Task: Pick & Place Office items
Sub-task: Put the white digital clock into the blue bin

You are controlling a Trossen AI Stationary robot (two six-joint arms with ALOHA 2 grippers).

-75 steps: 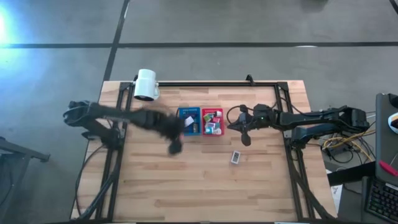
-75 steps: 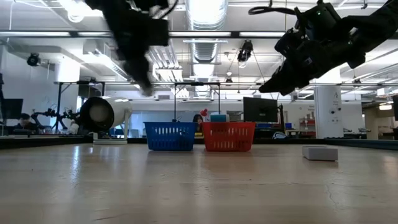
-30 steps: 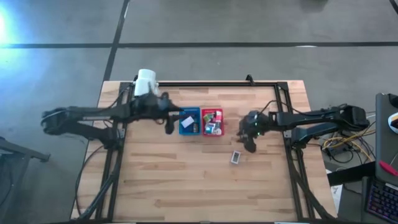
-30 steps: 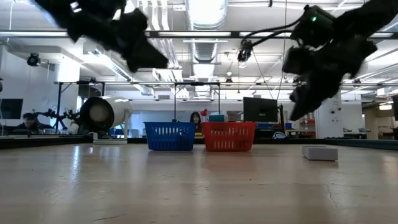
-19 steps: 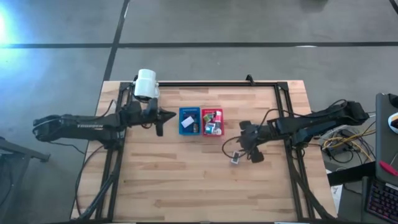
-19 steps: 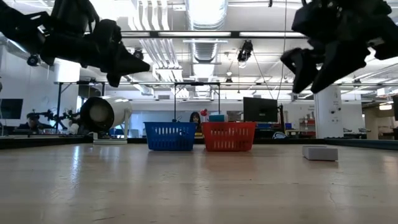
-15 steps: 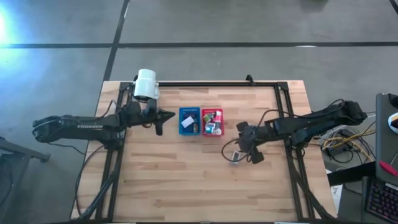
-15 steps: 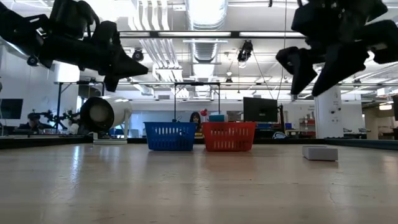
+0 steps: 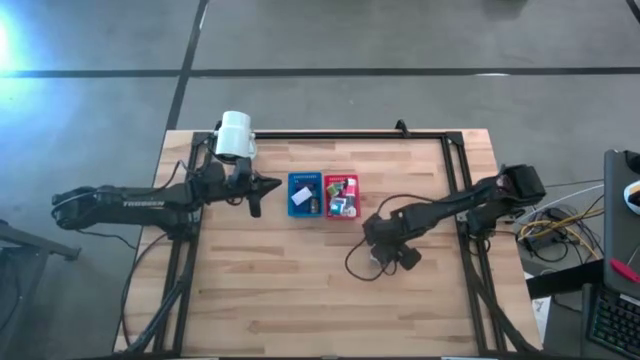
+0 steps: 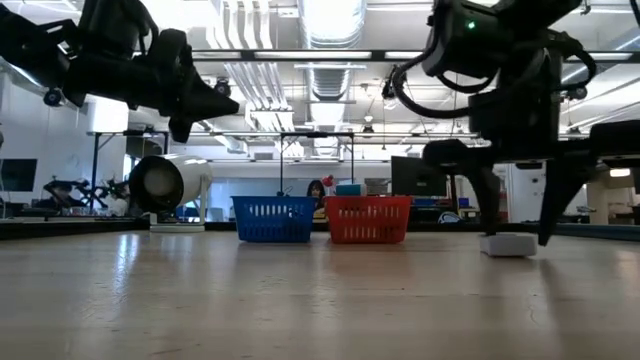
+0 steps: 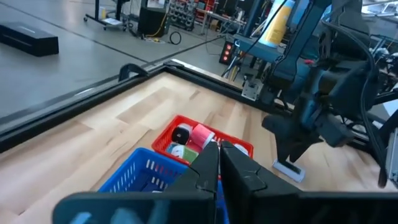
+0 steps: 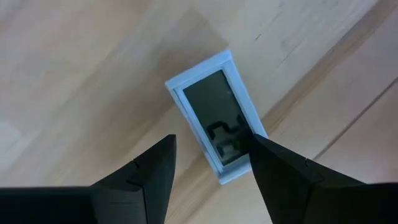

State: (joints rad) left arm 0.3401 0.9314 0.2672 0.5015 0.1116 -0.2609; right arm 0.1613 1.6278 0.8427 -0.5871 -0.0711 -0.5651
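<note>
A small white block with a dark face [image 12: 216, 112] lies flat on the wooden table, to the right of and nearer than the bins; it also shows in the low view [image 10: 508, 244]. My right gripper [image 12: 211, 163] is open and points down, with one finger on each side of the block [image 10: 520, 225]. The blue bin [image 9: 304, 195] and the red bin [image 9: 341, 196] stand side by side at mid-table and hold several small mixed pieces. My left gripper [image 9: 262, 187] is shut and empty, raised to the left of the blue bin. My right gripper stands open over the white block from above, with its fingers [image 10: 490, 215] pointing down and across the block's long sides. The block lies flat on the table. Whether a finger touches it I cannot tell.
A large white cylinder lamp [image 9: 234, 135] lies at the far left of the table. A black frame rail [image 9: 350, 134] runs along the far edge and down both sides. A loose cable [image 9: 356, 262] loops by my right gripper. People sit in the room beyond [image 10: 314, 190].
My right gripper has gone down and toward the near side, from beside the red bin to the white block, and has turned to point straight down over it. My left gripper has drawn back toward the table's left edge, away from the blue bin, and then kept still.
</note>
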